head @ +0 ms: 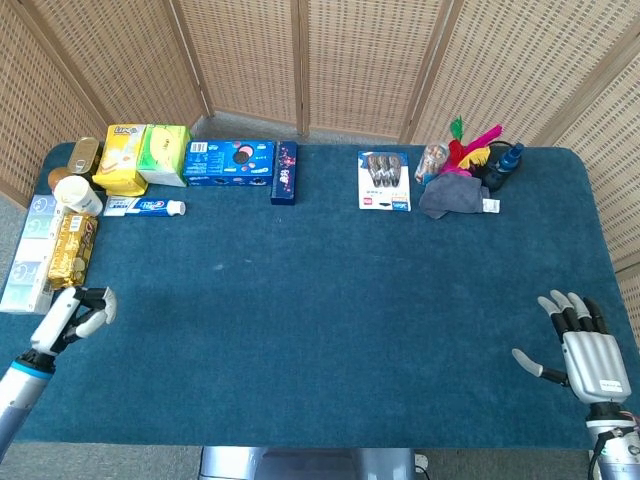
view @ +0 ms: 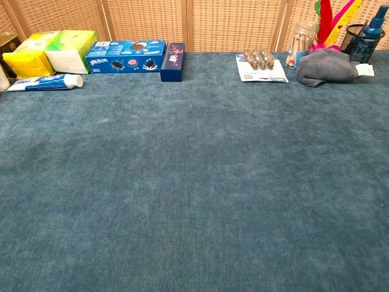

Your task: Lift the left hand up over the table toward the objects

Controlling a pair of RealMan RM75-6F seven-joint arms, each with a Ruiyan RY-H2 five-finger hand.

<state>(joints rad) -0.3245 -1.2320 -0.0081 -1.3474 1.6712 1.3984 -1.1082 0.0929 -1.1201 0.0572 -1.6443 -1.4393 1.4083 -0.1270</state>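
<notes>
Blue felt-covered desk [head: 330, 300], your left hand [head: 72, 318] at its left edge.
Left hand curled, holding nothing, near the gold-wrapped packet [head: 72, 250]; right hand [head: 585, 350] spread, empty.

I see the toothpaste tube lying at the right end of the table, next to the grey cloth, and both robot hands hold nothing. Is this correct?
Not quite. In the head view the toothpaste tube lies at the left end of the table, below the yellow and green packs, far from the grey cloth. The rest holds: the left robot hand and right robot hand hold nothing.
</notes>
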